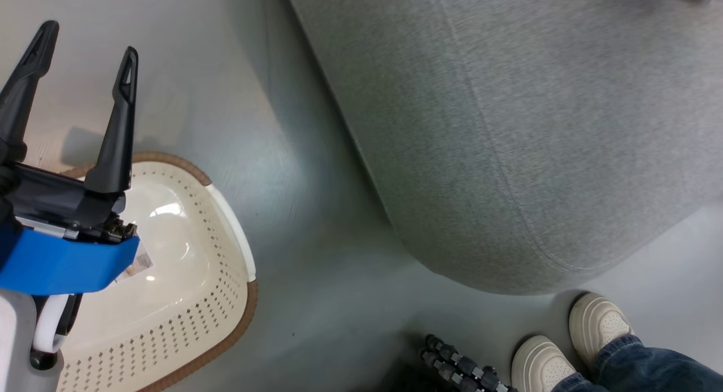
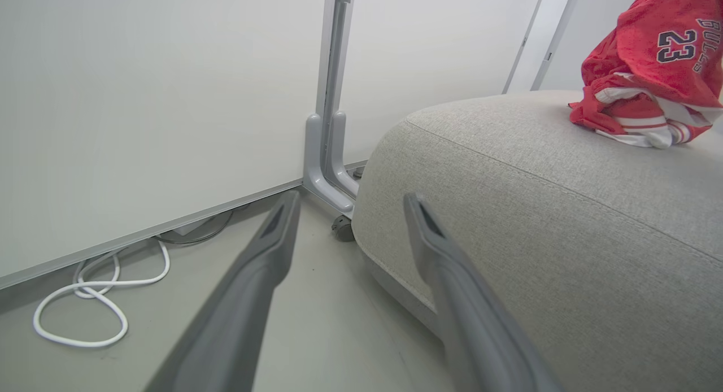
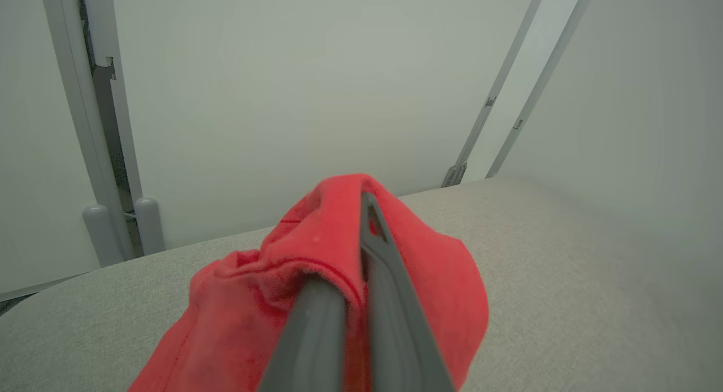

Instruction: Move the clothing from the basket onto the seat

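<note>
My left gripper (image 1: 90, 42) hangs over the basket (image 1: 226, 301), its jaws wide apart and touching nothing. My right gripper (image 3: 358, 211) has its jaws clamped together on a red garment (image 3: 282, 268) above the seat (image 3: 565, 268). The fabric drapes over one finger and hides its tip. In the left wrist view the clothing (image 2: 649, 70), red with striped trim and a printed number, is heaped on the seat and cut off by the frame edge. A person's pale shoes (image 1: 599, 324) stand beside the seat.
</note>
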